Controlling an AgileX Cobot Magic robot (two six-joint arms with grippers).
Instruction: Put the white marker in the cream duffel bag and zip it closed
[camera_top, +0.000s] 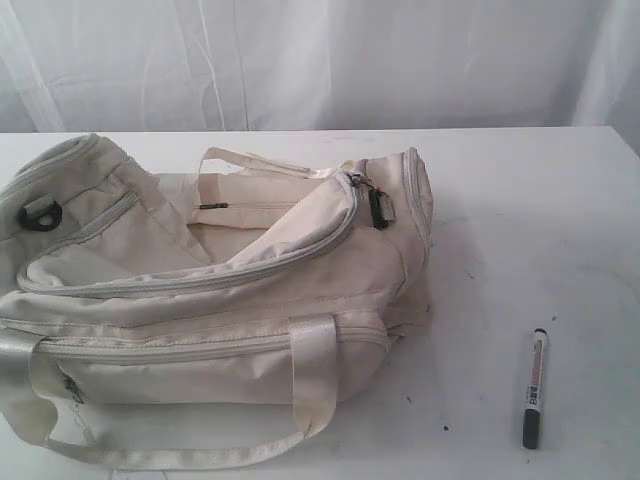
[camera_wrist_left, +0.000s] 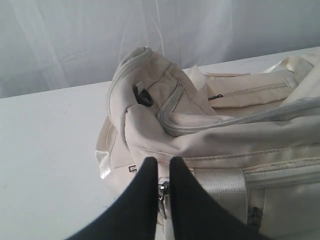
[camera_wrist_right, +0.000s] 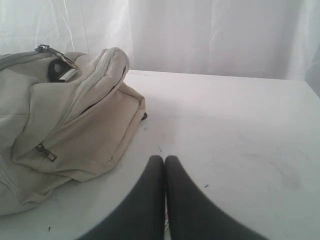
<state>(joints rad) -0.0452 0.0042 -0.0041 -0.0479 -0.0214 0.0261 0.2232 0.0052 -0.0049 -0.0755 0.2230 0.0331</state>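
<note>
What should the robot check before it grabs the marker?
1. Marker lies free on the table, away from the bag: ok.
2. Right gripper open wide enough to grab: not ok, its fingers touch.
3. Right gripper lined up with the marker: cannot tell, as its camera shows no marker.
4. Bag top open: ok, the flap gapes and the inside shows.
5. Left gripper out of the opening: ok, it sits at the bag's front.
</note>
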